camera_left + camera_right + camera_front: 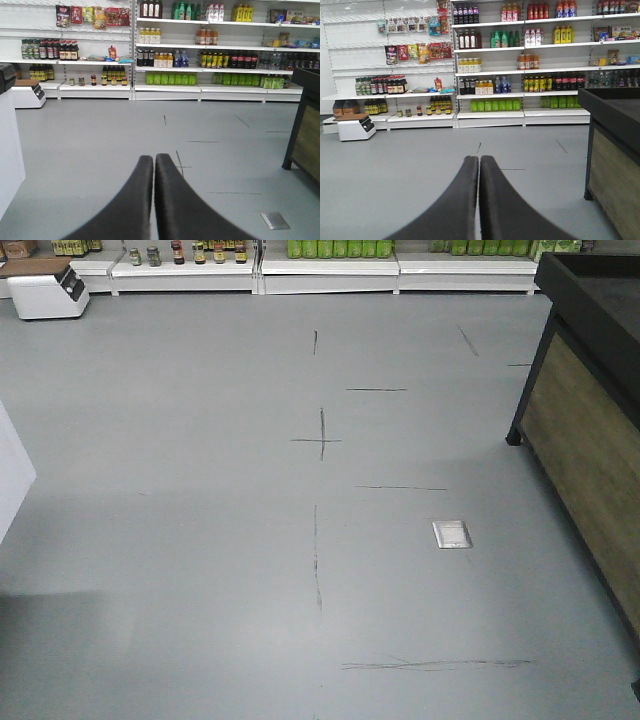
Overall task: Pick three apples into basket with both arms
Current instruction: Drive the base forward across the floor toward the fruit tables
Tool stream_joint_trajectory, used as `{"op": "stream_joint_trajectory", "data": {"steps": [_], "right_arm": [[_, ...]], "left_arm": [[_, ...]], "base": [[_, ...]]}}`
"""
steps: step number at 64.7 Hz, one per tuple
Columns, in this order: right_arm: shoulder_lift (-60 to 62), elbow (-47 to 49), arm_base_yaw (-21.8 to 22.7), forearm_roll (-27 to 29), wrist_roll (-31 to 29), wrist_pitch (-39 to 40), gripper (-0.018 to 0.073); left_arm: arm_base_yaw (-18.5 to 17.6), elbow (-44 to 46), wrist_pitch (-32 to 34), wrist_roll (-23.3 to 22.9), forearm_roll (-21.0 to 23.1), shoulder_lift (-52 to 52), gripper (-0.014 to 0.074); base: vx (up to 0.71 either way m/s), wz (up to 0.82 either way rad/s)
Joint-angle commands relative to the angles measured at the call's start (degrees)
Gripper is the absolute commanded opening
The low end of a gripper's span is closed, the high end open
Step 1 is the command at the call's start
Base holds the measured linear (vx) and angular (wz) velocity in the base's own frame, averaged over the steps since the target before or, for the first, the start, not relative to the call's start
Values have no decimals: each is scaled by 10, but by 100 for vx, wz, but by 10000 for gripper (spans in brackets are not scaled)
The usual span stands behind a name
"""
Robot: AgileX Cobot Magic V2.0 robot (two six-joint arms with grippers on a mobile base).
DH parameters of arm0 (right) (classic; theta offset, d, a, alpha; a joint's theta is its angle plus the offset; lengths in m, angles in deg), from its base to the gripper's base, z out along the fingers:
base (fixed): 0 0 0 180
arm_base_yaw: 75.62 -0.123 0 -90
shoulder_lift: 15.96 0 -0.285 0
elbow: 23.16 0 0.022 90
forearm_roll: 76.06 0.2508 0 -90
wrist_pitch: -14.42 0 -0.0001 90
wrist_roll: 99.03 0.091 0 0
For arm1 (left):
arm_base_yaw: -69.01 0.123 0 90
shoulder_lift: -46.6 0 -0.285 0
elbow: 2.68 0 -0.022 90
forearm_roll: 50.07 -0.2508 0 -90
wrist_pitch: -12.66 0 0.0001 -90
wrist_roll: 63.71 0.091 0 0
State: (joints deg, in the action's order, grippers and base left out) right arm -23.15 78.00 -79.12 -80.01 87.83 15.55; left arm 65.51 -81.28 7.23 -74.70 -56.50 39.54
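Note:
No apples and no basket show in any view. In the left wrist view my left gripper [154, 158] points out over the grey floor, its two black fingers pressed together with nothing between them. In the right wrist view my right gripper [479, 159] is shut the same way, empty, aimed at the shop shelves. Neither arm shows in the front view.
Grey floor [200, 540] with thin black line marks and a small metal floor plate [452, 534]. A dark wood-sided counter [590, 410] stands at the right. Shelves of bottles [495, 75] line the far wall. A white box-shaped device [48, 290] sits at the far left.

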Motion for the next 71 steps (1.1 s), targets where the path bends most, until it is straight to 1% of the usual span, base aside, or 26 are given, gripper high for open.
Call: {"op": "stream_joint_trajectory", "data": {"steps": [1,71], "right_arm": [[6,-8,1,-5,-1,41,-9],[6,-8,1,-5,-1,41,-9]], "left_arm": [[1,-13,43,-1,4,8,-6],[1,-13,43,-1,4,8,-6]], "base": [[3,-1],[7,1]]}}
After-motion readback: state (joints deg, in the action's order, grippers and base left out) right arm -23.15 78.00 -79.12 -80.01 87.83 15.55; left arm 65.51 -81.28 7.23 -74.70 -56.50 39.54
